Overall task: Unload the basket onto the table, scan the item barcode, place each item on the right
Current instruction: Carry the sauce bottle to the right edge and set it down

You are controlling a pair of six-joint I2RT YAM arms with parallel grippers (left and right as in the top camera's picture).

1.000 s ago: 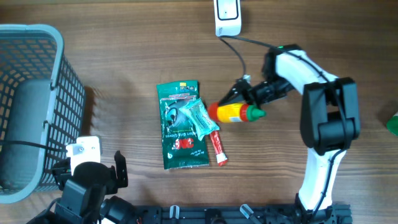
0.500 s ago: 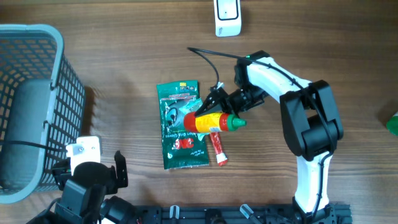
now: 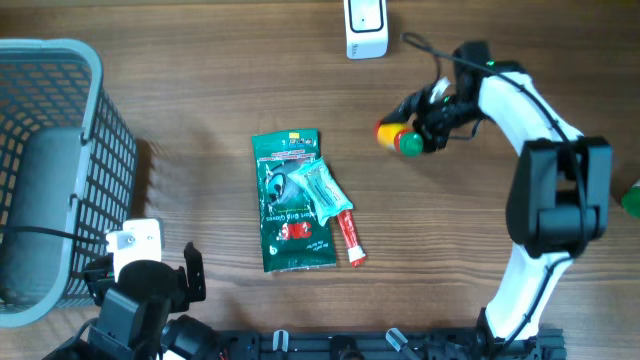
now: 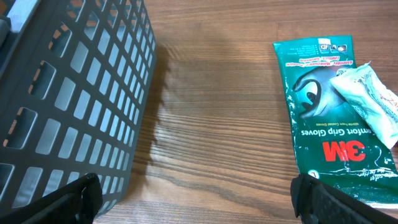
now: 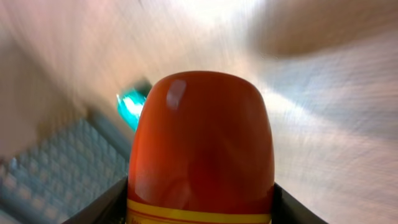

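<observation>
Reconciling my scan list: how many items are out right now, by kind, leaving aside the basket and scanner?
Green glove pack: 1
Clear sachet: 1
Red tube: 1
Sauce bottle: 1, held in the right gripper
Green item cut off at the right edge: 1
Total: 5

Grey basket (image 3: 55, 45), green gloves packet (image 3: 282, 250), red tube (image 3: 349, 236), wooden table (image 3: 200, 100)

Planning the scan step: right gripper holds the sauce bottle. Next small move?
Probably carry the sauce bottle toward the white scanner, label facing it: the right gripper holds it off to the scanner's side, not yet in front.
</observation>
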